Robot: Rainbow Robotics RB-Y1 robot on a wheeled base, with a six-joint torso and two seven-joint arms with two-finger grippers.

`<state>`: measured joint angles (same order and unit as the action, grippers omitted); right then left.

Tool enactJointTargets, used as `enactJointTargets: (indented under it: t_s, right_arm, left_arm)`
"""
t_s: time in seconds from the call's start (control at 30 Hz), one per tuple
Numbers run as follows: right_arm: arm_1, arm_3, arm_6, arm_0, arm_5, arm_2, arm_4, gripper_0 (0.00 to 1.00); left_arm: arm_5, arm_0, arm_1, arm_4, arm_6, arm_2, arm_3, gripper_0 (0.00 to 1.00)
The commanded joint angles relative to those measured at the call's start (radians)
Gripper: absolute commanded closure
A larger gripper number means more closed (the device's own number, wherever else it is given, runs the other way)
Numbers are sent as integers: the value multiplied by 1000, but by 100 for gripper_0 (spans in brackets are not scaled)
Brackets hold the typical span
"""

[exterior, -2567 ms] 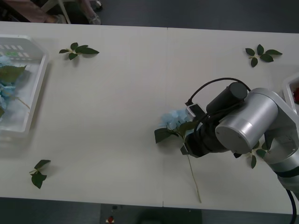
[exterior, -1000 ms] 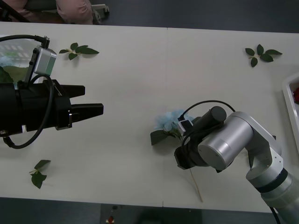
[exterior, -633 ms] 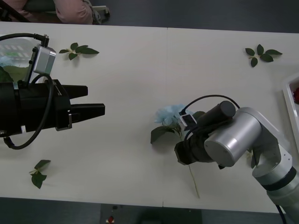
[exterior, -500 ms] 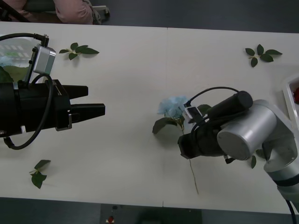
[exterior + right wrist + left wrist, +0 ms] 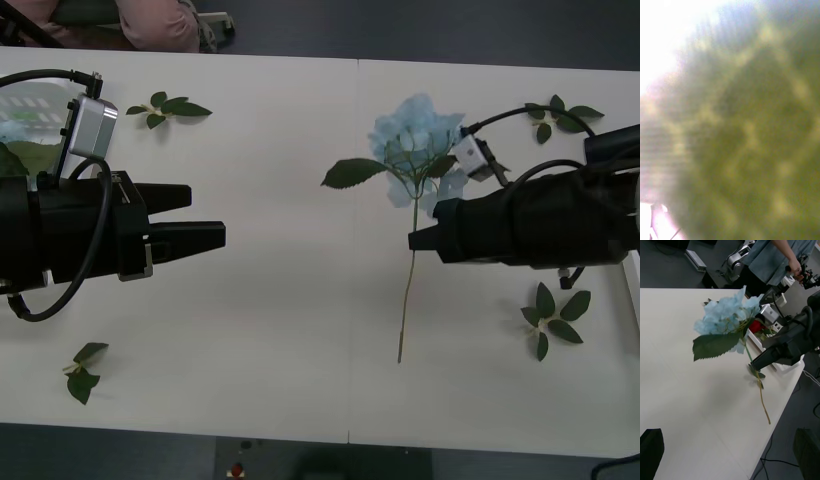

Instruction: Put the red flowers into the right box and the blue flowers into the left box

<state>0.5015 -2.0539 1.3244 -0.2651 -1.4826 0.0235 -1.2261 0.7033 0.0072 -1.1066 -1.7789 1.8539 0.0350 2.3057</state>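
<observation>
Holding a blue flower [image 5: 417, 140] by its stem above the table [image 5: 290, 180], your right gripper [image 5: 414, 240] faces your left gripper [image 5: 205, 238], jaws apart.

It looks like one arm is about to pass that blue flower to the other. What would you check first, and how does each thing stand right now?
1. Right gripper shut on the blue flower stem: ok.
2. Flower lifted off the table, stem hanging free: ok.
3. Left gripper open to receive: ok, with a gap between the fingers.
4. Grippers facing each other, apart: ok.
5. Left box has room: cannot tell, the left arm covers it.
6. Loose leaf sprig out of the path: ok.
</observation>
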Motion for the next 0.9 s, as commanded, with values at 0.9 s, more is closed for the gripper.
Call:
enactJointTargets:
  t_s: [0.9]
  right_arm:
    - [-115,356,354,-451,87,107,-507,100]
  left_arm:
    - [-11,-297,85,-228,22,197,-161,0]
